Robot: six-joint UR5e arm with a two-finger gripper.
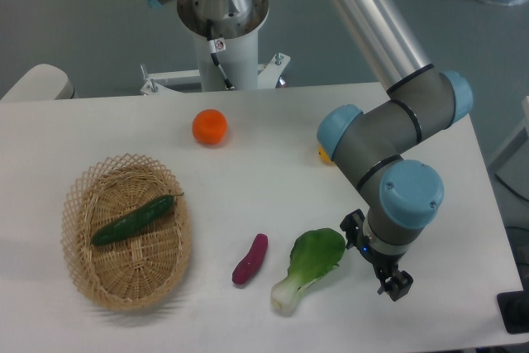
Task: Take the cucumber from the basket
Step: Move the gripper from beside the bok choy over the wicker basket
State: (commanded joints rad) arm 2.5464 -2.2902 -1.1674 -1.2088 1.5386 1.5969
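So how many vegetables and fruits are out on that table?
4 clearly: a cucumber lying in the basket, an orange behind it, a purple sweet potato and a bok choy in front. Something yellow peeks from behind the arm; it may be a fifth.

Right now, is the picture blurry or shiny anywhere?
In the camera view, the cucumber in the basket looks sharp, with a small glossy shine. The white table is bright and evenly lit, with soft shadows. The gripper is dark, so its jaws are hard to make out.
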